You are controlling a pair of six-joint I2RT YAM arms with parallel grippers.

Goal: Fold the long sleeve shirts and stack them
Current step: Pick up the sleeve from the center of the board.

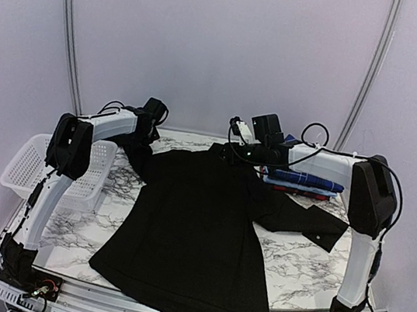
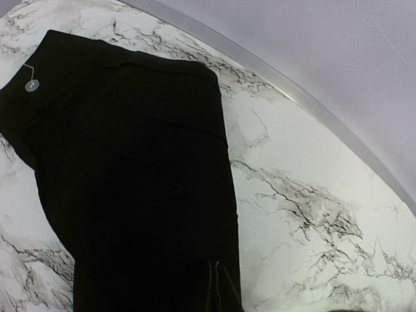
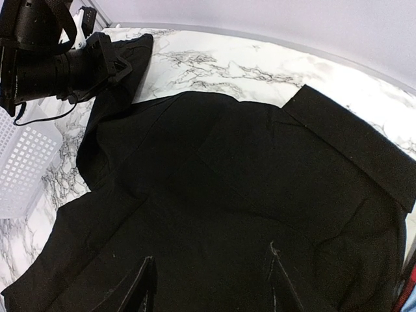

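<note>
Black shirt (image 1: 197, 233), spread flat on the surface (image 1: 298, 264), should handle soft, light and limp: left gripper (image 3: 116, 60) is clenched on one sleeve (image 2: 130, 162), right gripper (image 3: 209, 257) is released over the collar end; take hold at cuffs, shoulders or hem

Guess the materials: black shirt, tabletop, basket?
Black shirt: woven cloth, matte; it drapes and creases softly. Tabletop: white marble look with grey veins, smooth; could be printed laminate or film. Basket: white plastic, likely moulded, given its regular grid of holes.
</note>
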